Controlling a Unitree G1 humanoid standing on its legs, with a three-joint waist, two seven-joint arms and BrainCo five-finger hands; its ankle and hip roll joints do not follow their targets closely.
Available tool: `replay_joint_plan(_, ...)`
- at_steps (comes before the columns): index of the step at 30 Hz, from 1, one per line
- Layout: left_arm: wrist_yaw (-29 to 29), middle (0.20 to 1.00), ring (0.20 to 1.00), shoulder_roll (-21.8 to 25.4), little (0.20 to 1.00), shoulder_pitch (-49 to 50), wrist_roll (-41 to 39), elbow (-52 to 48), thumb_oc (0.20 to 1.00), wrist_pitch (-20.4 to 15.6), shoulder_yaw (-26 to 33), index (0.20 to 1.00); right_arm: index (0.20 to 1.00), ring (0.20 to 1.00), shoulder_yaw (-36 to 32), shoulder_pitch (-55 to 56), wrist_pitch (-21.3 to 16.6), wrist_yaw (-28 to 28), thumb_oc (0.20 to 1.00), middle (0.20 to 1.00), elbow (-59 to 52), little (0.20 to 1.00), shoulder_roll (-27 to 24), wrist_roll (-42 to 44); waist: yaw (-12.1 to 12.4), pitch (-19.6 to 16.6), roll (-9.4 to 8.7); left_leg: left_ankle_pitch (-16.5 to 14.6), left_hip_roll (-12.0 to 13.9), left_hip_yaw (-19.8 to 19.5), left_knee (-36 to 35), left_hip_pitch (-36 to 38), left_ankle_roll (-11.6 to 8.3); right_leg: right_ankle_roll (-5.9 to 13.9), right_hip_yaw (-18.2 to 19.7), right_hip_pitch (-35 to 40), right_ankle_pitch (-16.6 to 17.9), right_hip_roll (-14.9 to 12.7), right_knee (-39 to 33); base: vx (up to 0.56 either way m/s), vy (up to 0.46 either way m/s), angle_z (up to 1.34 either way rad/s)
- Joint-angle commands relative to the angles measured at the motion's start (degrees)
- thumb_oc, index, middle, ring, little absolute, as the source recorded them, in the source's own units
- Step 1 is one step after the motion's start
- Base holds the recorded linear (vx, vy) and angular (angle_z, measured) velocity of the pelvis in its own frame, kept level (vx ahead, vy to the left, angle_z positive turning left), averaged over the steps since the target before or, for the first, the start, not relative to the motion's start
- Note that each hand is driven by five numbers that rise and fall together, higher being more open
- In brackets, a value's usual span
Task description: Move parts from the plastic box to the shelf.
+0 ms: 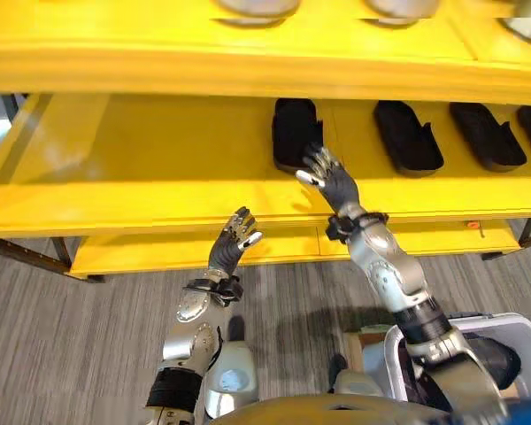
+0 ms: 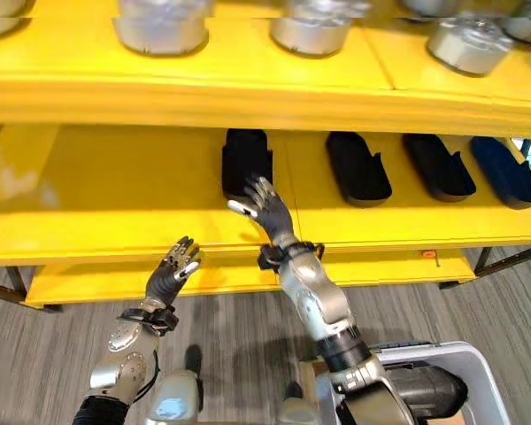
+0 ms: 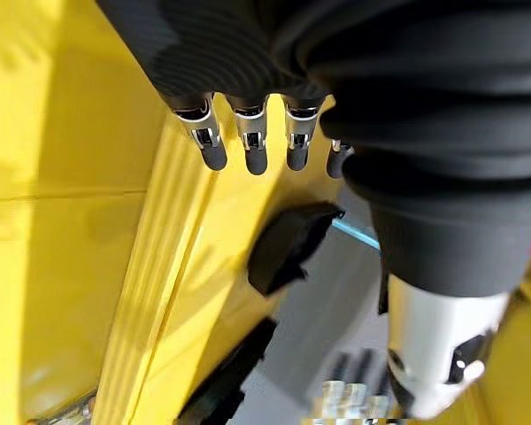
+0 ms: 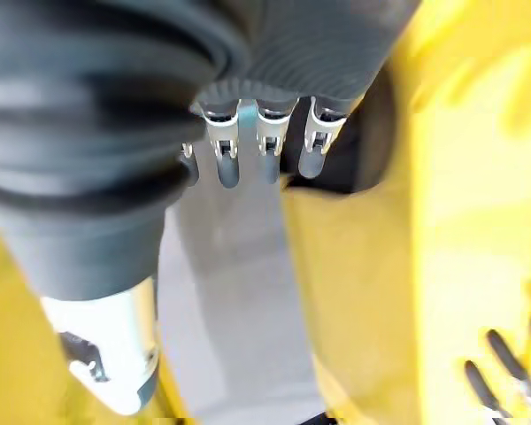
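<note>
Several black moulded parts lie in a row on the middle level of the yellow shelf (image 1: 159, 177). The leftmost part (image 1: 294, 131) lies just beyond my right hand (image 1: 329, 183). That hand is open, its straight fingers (image 4: 265, 146) reaching the part's near end (image 4: 358, 150) with nothing held. My left hand (image 1: 234, 237) is open too and hovers empty at the shelf's front edge, left of the right hand; its fingers (image 3: 248, 146) point along the yellow board. The grey plastic box (image 2: 465, 363) stands on the floor at the lower right.
More black parts (image 2: 358, 168) (image 2: 438, 166) (image 2: 507, 173) take up the right of the middle level; its left half is bare yellow. Round silver metal parts (image 2: 164, 27) (image 2: 469, 44) stand on the top level. A lower yellow board (image 1: 142, 252) sits near the grey floor.
</note>
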Motion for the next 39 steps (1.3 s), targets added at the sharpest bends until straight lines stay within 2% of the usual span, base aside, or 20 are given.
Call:
replay_joint_plan(1,-0.77,1.000,1.000,-1.50,1.000,-0.50,0.95,-3.91,1.000,-3.15,-0.30,1.000,1.000,1.000,0.12,1.20,-5.20,6.68,1.000,1.000,-9.82,1.000,2.28,-0.85,-0.77,-1.58,1.24,-0.70,7.67,-0.24,-6.42,6.92,-0.58,-3.44,-0.02,0.55,7.92,-1.31,-4.28,-0.02,-0.064,-0.08)
replay_joint_plan(3,-0.79,1.000,1.000,-2.02,1.000,0.54,0.70,-4.37,1.000,-3.26,-0.02,1.000,1.000,1.000,-1.43,6.46,-6.53,9.10,1.000,1.000,-12.91,1.000,0.83,-4.18,-1.69,-2.26,1.70,-0.87,7.81,-0.03,-6.55,7.46,-0.22,-3.43,0.33,0.24,7.88,-1.05,-3.76,0.00,-0.051,-0.17)
replay_joint_plan(5,-0.73,1.000,1.000,-3.19,1.000,1.18,0.52,-3.88,1.000,-3.02,-0.19,1.000,1.000,1.000,-1.15,10.68,-6.42,12.53,1.000,1.000,-10.99,1.000,1.91,-2.90,-2.13,-3.38,2.10,-0.93,7.98,-0.20,-6.62,7.94,-0.17,-3.49,0.50,0.25,7.81,-0.89,-3.46,0.00,-0.056,-0.11)
replay_joint_plan(7,-0.73,1.000,1.000,-3.55,1.000,1.03,0.36,-3.39,1.000,-3.00,-0.23,1.000,1.000,1.000,-2.68,12.24,-7.87,13.19,1.000,1.000,-11.01,1.000,0.62,-3.86,-2.71,-3.99,2.36,-0.86,8.16,-0.08,-6.62,8.12,-0.16,-3.51,0.48,0.19,7.80,-0.75,-3.26,-0.02,-0.043,-0.01)
replay_joint_plan(8,-0.59,1.000,1.000,-3.81,1.000,1.21,0.46,-3.44,1.000,-2.90,-0.11,1.000,1.000,1.000,-4.46,13.42,-9.70,13.00,1.000,1.000,-12.65,1.000,-2.74,-6.77,-3.86,-4.34,2.73,-0.69,8.45,0.14,-6.62,8.47,0.03,-3.34,0.77,-0.03,7.97,-0.47,-2.57,-0.03,-0.054,0.02)
replay_joint_plan(9,-0.61,1.000,1.000,-4.22,1.000,1.42,0.54,-3.50,1.000,-2.83,-0.26,1.000,1.000,1.000,-5.50,14.54,-10.41,13.27,1.000,1.000,-12.80,1.000,-3.52,-7.64,-4.28,-4.44,3.14,-0.63,8.69,0.06,-6.62,8.52,0.11,-3.31,1.12,-0.28,7.94,-0.07,-1.66,-0.05,-0.077,-0.01)
replay_joint_plan(14,-0.44,1.000,1.000,-6.27,1.000,2.03,0.49,-2.23,1.000,-2.78,1.08,1.000,1.000,1.000,-8.99,16.60,-11.57,13.58,1.000,1.000,-9.24,1.000,-1.04,-7.34,-5.84,-5.34,3.88,-0.58,9.71,-0.11,-6.62,9.01,0.81,-3.13,2.48,-0.74,7.45,1.42,0.48,-0.03,-0.064,-0.01)
replay_joint_plan(17,-0.91,1.000,1.000,-7.83,1.000,2.88,0.05,-2.10,1.000,-2.96,1.55,1.000,1.000,1.000,-11.21,17.26,-12.43,12.85,1.000,1.000,-9.41,1.000,-0.82,-7.82,-6.90,-6.01,4.19,-0.43,10.97,-0.30,-6.62,8.91,1.42,-2.57,3.70,-1.43,6.94,3.39,2.43,-0.05,-0.155,-0.01)
replay_joint_plan(21,-1.48,1.000,1.000,-9.60,1.000,2.72,-0.82,-1.61,1.000,-2.97,2.34,1.000,1.000,1.000,-10.35,16.09,-12.67,11.56,1.000,1.000,-11.05,1.000,-3.73,-9.97,-7.48,-5.20,4.29,0.27,12.47,-0.53,-6.62,7.75,1.81,-1.89,4.88,-3.08,6.78,5.37,5.07,-0.08,-0.139,0.02)
replay_joint_plan(27,-1.66,1.000,1.000,-10.72,1.000,2.68,-0.33,-0.69,1.000,-2.79,2.88,1.000,1.000,1.000,-5.98,12.36,-11.87,10.03,1.000,1.000,-11.69,1.000,-6.55,-10.66,-6.30,-0.56,3.66,1.37,14.04,-3.38,-6.62,5.66,2.15,-1.87,7.72,-5.68,7.12,8.09,7.21,-0.12,-0.164,0.07)
replay_joint_plan(29,-2.02,1.000,1.000,-10.32,1.000,3.04,0.46,-0.06,1.000,-2.72,3.34,1.000,1.000,1.000,-3.96,10.52,-11.84,9.27,1.000,1.000,-11.18,1.000,-6.56,-10.56,-3.60,1.14,2.74,0.61,10.50,-9.66,-5.89,5.16,1.81,-3.07,10.77,-6.41,7.70,9.00,5.15,-0.09,-0.141,-0.01)
replay_joint_plan(30,-2.02,1.000,1.000,-10.25,1.000,2.93,0.46,-0.05,1.000,-2.72,3.38,1.000,1.000,1.000,-4.00,10.40,-11.85,9.28,1.000,1.000,-11.13,1.000,-6.48,-10.57,-3.55,1.13,2.63,0.85,10.40,-9.64,-5.96,5.03,1.87,-3.02,10.83,-6.53,7.93,8.91,5.00,-0.16,-0.138,-0.10)
replay_joint_plan(31,-2.21,1.000,1.000,-9.41,1.000,2.87,0.24,-1.77,1.000,-3.00,4.50,1.000,1.000,1.000,-3.11,9.18,-11.53,9.22,1.000,1.000,-10.30,1.000,-4.67,-9.29,-1.44,1.79,1.54,-1.68,4.43,-14.04,-2.22,3.98,1.40,-3.94,13.57,-7.50,8.32,9.59,3.39,-0.16,-0.086,-0.29)
replay_joint_plan(33,-2.25,1.000,1.000,-8.60,1.000,2.41,0.09,-3.29,1.000,-3.42,4.94,1.000,1.000,1.000,-3.71,8.94,-11.36,9.42,1.000,1.000,-9.42,1.000,-3.11,-8.52,-0.01,1.41,0.98,-1.09,-0.66,-15.03,0.18,2.48,0.77,-4.20,15.15,-8.54,9.27,9.81,2.46,-0.13,-0.032,-0.68)
replay_joint_plan(34,-2.23,1.000,1.000,-8.50,1.000,2.41,0.08,-3.32,1.000,-3.41,4.90,1.000,1.000,1.000,-3.78,8.88,-11.39,9.48,1.000,1.000,-9.32,1.000,-2.99,-8.52,0.16,1.35,0.81,-1.21,-0.81,-14.88,0.45,2.28,0.85,-4.12,15.31,-8.65,9.26,9.67,2.43,-0.05,0.115,-1.38)
replay_joint_plan(35,-2.40,1.000,1.000,-6.97,1.000,1.89,0.22,-4.56,1.000,-3.95,4.70,1.000,1.000,1.000,-4.59,8.57,-11.10,9.58,1.000,1.000,-8.11,1.000,-0.91,-7.49,1.32,1.02,0.99,-0.89,-3.72,-16.43,-1.14,1.46,1.67,-4.44,16.28,-8.99,8.91,9.79,2.55,-0.04,0.168,-0.97)
replay_joint_plan(36,-2.59,1.000,1.000,-7.40,1.000,2.76,-0.22,-5.18,1.000,-3.86,5.37,1.000,1.000,1.000,-4.89,9.28,-10.92,10.11,1.000,1.000,-8.16,1.000,0.36,-6.70,0.86,0.48,1.16,-1.16,-2.49,-16.41,-0.99,2.12,2.85,-4.39,16.52,-9.10,8.57,9.89,2.89,-0.07,0.294,-0.66)
replay_joint_plan(37,-2.21,1.000,1.000,-7.22,1.000,2.96,0.02,-5.47,1.000,-3.96,5.53,1.000,1.000,1.000,-5.01,9.74,-11.11,10.13,1.000,1.000,-8.40,1.000,0.92,-6.79,1.24,0.07,1.74,-0.90,-5.04,-19.06,-0.65,2.33,1.99,-5.00,17.87,-9.72,8.87,10.34,3.52,-0.10,0.292,-0.29)
replay_joint_plan(38,-1.83,1.000,1.000,-7.06,1.000,2.17,-0.10,-5.93,1.000,-3.94,5.59,1.000,1.000,1.000,-5.02,9.41,-11.13,9.96,1.000,1.000,-8.27,1.000,0.82,-6.83,1.42,0.28,1.76,-0.82,-6.52,-19.21,0.26,1.73,1.33,-5.18,18.26,-10.33,8.90,9.72,3.91,-0.10,0.294,-0.63)
replay_joint_plan(39,-1.81,1.000,1.000,-6.97,1.000,1.86,-0.48,-5.37,1.000,-4.05,5.29,1.000,1.000,1.000,-5.16,9.83,-11.12,10.05,1.000,1.000,-7.60,1.000,1.42,-6.45,0.57,0.20,1.89,-0.68,-5.67,-16.71,0.49,1.92,1.34,-4.86,17.96,-10.58,9.11,9.31,3.97,-0.08,0.240,-0.70)
